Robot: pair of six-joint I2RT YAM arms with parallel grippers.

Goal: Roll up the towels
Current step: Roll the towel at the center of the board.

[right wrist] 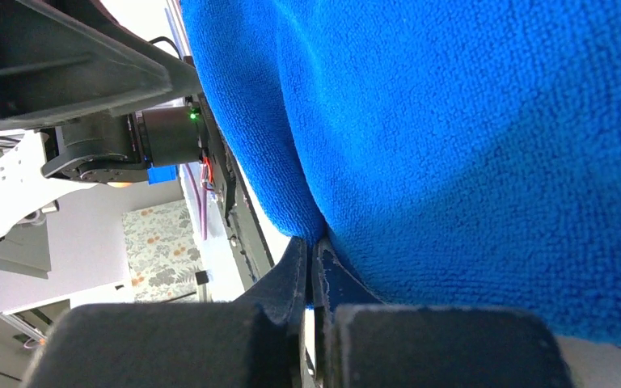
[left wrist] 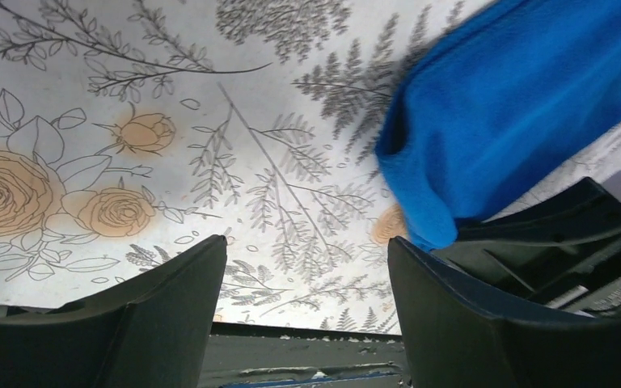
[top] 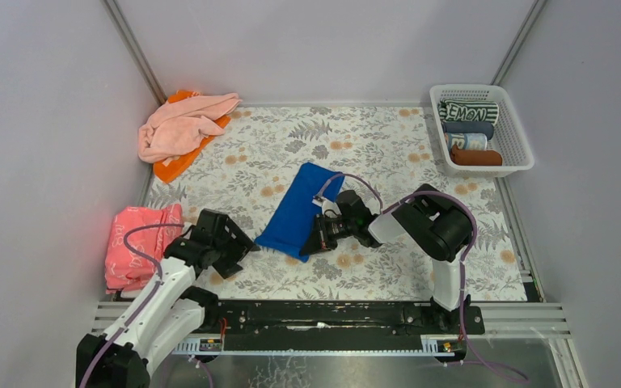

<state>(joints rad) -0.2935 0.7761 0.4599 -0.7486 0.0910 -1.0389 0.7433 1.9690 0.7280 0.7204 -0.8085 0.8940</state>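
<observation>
Left arm (top: 162, 288) and right arm (top: 446, 279): white links, black joints, purple cables (top: 346, 175); left gripper (left wrist: 306, 246) and right gripper (right wrist: 314, 259) matte black.

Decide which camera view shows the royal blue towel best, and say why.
Top external: only there is nearly the whole blue towel visible, lying on the floral table. Left wrist catches just its near corner; right wrist gives a close-up of fabric pinched in the shut right gripper.

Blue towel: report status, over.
Right hand shut on blue towel, near edge. Left hand open, empty, beside its corner. Towel flat, not yet rolled. Nothing blocking.
</observation>
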